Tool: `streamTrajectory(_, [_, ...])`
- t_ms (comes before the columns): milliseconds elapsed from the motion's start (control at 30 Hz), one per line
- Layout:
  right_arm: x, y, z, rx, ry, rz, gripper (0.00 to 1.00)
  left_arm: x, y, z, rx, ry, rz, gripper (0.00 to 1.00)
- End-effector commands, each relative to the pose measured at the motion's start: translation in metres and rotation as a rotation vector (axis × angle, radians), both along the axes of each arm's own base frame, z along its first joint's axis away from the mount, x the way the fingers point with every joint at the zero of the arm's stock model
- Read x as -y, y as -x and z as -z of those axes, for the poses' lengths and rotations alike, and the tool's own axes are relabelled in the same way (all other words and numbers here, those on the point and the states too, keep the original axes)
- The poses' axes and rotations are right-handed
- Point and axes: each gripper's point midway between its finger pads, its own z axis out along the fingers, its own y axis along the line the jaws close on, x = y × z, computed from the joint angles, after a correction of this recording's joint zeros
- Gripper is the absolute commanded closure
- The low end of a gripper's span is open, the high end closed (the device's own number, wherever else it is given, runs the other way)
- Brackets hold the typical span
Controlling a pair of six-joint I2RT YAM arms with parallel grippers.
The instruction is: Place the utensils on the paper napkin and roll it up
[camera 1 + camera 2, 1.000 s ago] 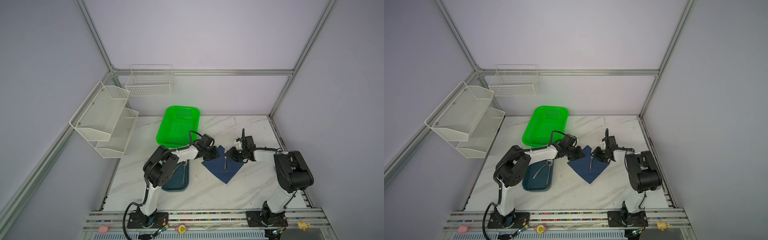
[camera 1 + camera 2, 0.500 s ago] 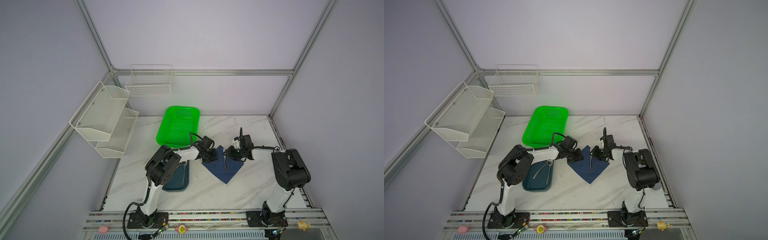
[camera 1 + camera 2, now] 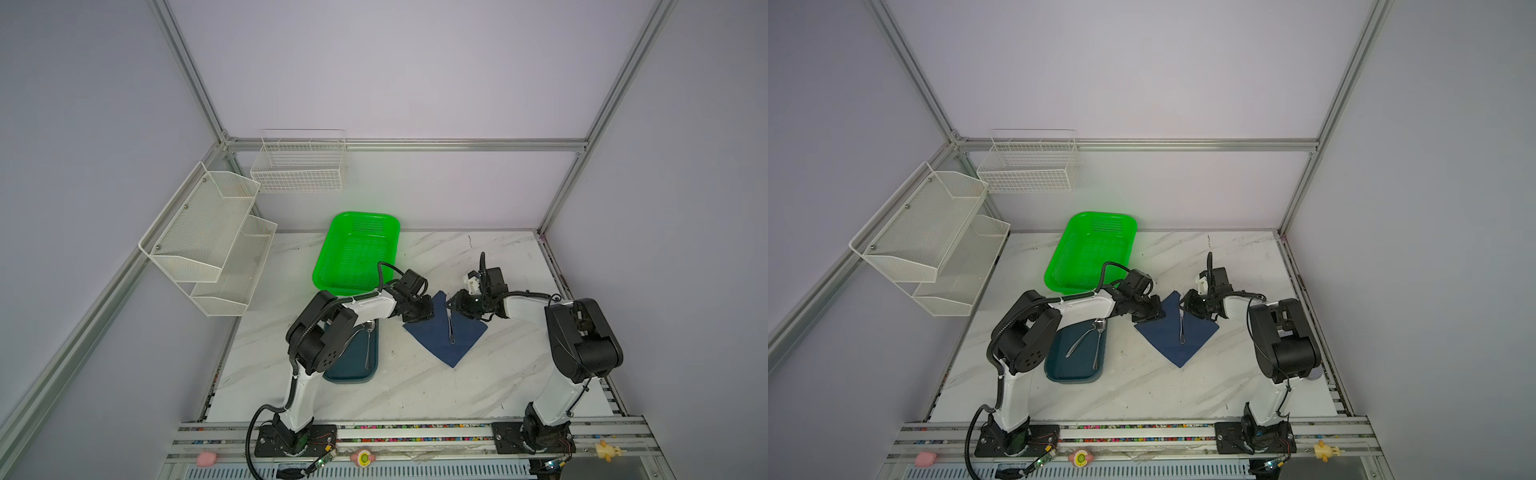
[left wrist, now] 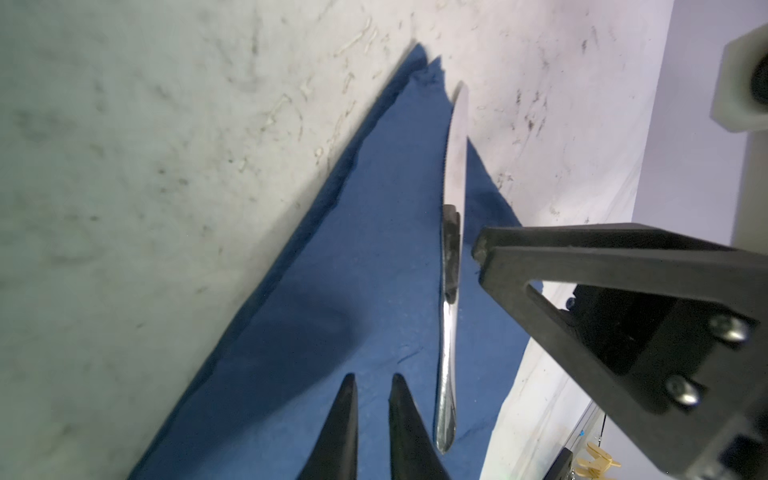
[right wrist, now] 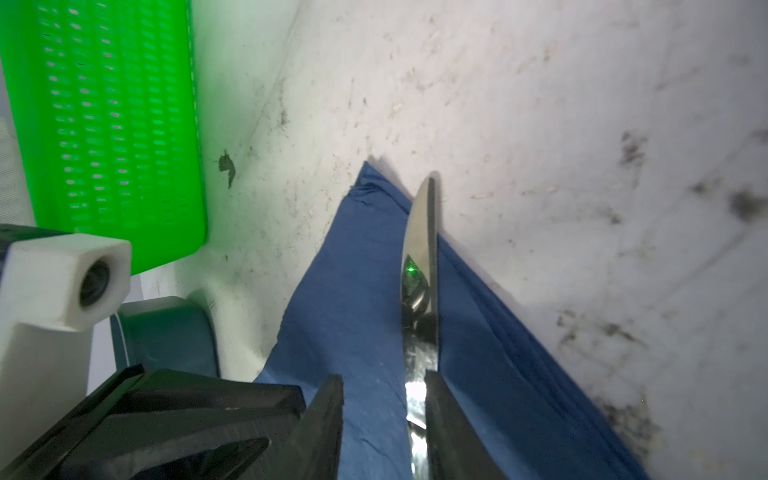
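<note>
The navy paper napkin (image 3: 434,338) (image 3: 1163,338) lies as a diamond on the marble table, with a silver knife (image 3: 451,330) (image 3: 1182,328) lengthwise on it. Two more utensils (image 3: 1080,344) (image 3: 1097,349) rest in the teal tray (image 3: 1059,370). My left gripper (image 3: 419,318) (image 4: 372,378) is low over the napkin's left corner, its fingers slightly apart with only napkin (image 4: 332,291) showing between them. My right gripper (image 3: 453,305) (image 5: 383,376) is open over the knife's far end; the knife (image 5: 419,257) runs along the inside of one finger.
A green mesh basket (image 3: 353,249) (image 5: 116,124) stands behind the left arm. The teal tray (image 3: 353,374) sits under the left arm's elbow. White wire racks (image 3: 208,232) and a wire basket (image 3: 299,166) hang on the left and back walls.
My right gripper has barely moved at the knife's far end. The left gripper has barely moved at the napkin's left corner.
</note>
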Motion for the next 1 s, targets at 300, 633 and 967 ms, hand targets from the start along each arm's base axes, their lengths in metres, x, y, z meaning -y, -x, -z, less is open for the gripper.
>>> streamTrajectory(300, [-0.041,0.04,-0.15,0.333,-0.317,-0.183,0.61,-0.103,0.008,-0.143,0.543,-0.132,-0.094,0.77])
streamTrajectory(633, [-0.123,0.093,-0.177,0.392,-0.257,-0.338,0.58,-0.211,0.059,-0.107,0.406,-0.173,-0.247,0.69])
streamTrajectory(967, [-0.192,0.116,-0.138,0.316,-0.163,-0.429,0.58,-0.224,0.07,-0.049,0.134,-0.262,-0.188,0.67])
